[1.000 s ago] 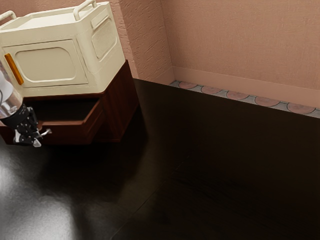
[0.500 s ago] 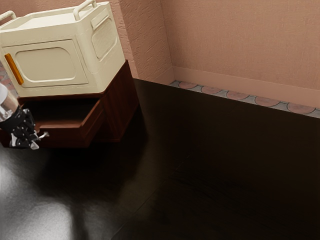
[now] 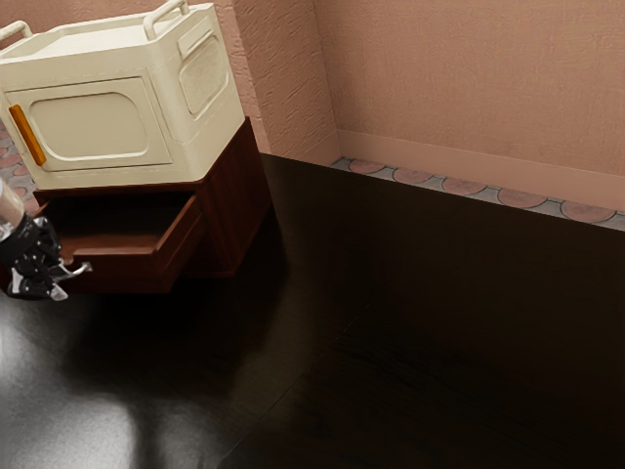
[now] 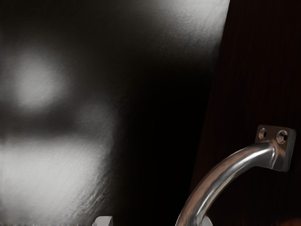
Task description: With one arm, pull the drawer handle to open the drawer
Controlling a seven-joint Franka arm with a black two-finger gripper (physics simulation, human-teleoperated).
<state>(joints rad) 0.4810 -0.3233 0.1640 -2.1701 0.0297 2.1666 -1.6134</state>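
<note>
Holding the gripper (image 3: 62, 279) with fingertips parted at the exterior view's lower left, by the metal handle (image 4: 225, 172), seen curving across the wrist view's lower right. Showing the drawer (image 3: 122, 274) open, left of centre, in the brown cabinet (image 3: 234, 210), under the cream box (image 3: 98, 122), upper left.

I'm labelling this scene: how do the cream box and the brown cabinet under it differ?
The cream box is pale; the brown cabinet is dark. The box's front panel looks shut, while the cabinet's drawer stands open. The box wears an orange strip, the cabinet a silvery handle. Both are boxy.
</note>
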